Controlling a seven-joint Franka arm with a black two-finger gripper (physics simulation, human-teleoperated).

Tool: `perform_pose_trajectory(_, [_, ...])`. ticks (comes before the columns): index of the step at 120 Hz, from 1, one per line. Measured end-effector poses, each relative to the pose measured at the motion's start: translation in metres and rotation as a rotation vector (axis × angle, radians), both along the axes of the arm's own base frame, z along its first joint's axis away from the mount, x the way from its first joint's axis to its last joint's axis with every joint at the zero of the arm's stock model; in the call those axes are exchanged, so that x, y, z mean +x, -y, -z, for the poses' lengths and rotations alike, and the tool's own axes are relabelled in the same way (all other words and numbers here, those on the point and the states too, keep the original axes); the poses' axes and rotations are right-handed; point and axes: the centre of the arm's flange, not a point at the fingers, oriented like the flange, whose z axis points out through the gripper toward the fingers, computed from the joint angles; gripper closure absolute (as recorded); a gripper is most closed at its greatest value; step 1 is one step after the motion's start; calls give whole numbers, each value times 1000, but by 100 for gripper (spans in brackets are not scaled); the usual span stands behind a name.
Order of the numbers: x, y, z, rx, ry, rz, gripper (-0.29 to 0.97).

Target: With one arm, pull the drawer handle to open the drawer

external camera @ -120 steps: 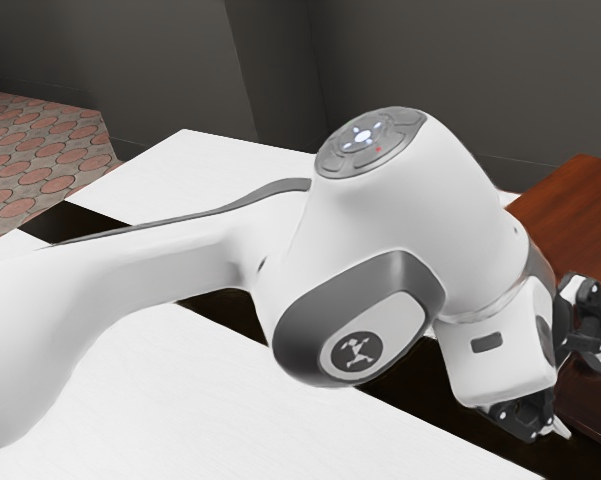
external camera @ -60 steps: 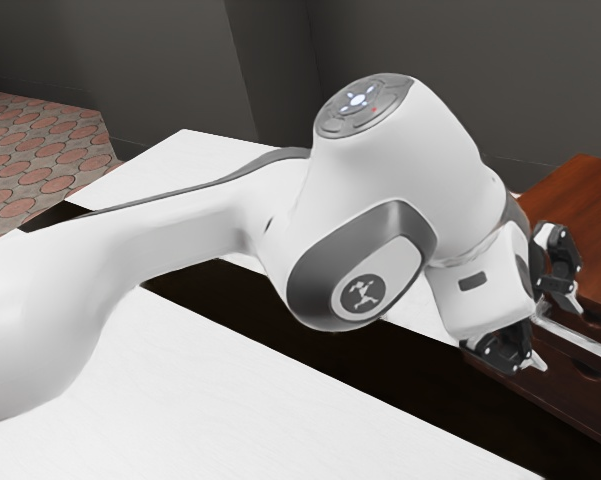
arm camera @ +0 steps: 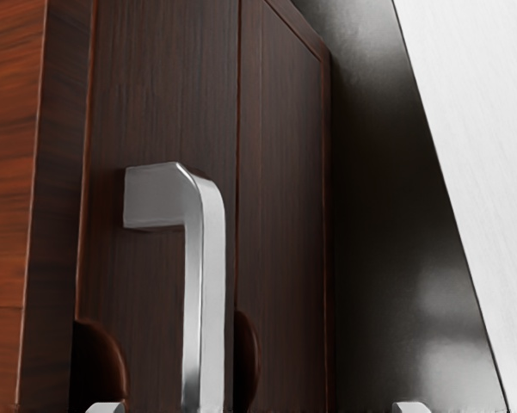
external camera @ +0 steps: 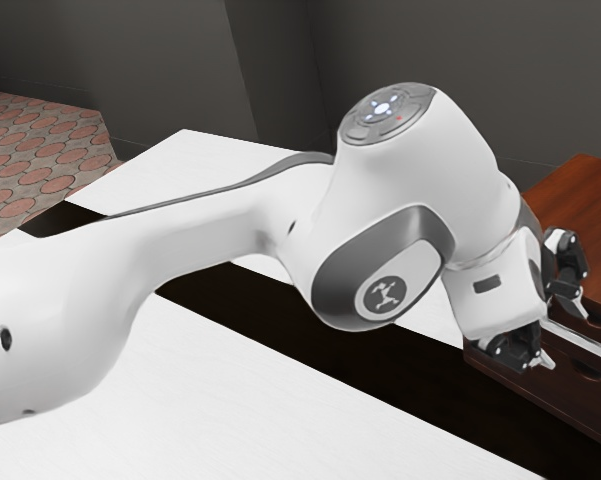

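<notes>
The white worktop (external camera: 230, 400) is crossed by the arm (external camera: 280, 230). Beyond it, the end effector (external camera: 550, 318) is held spread wide at the drawer handle (arm camera: 198, 284). The silver bar is straddled by the fingertips (arm camera: 409, 406) but not pinched. The handle is mounted on the dark wooden drawer (arm camera: 155, 103) front.

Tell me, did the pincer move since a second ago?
Yes. The pincer went up the exterior view, toward the top of the brown cabinet.
</notes>
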Motion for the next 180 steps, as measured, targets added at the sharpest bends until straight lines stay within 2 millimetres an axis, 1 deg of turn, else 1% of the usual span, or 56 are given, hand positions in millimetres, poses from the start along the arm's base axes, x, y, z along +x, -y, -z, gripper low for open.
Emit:
perform_pose_trajectory(42, [7,1,15,11,-17,2,36])
perform_pose_trajectory(63, [7,1,16,9,-20,1,41])
perform_pose_trajectory(86, [7,1,15,7,-18,-1,51])
perform_pose_trajectory(127, [2,3,12,3,-21,2,57])
perform_pose_trajectory(158, [-3,1,18,10,-36,0,57])
perform_pose_trajectory(180, [-9,-1,16,12,-37,-1,60])
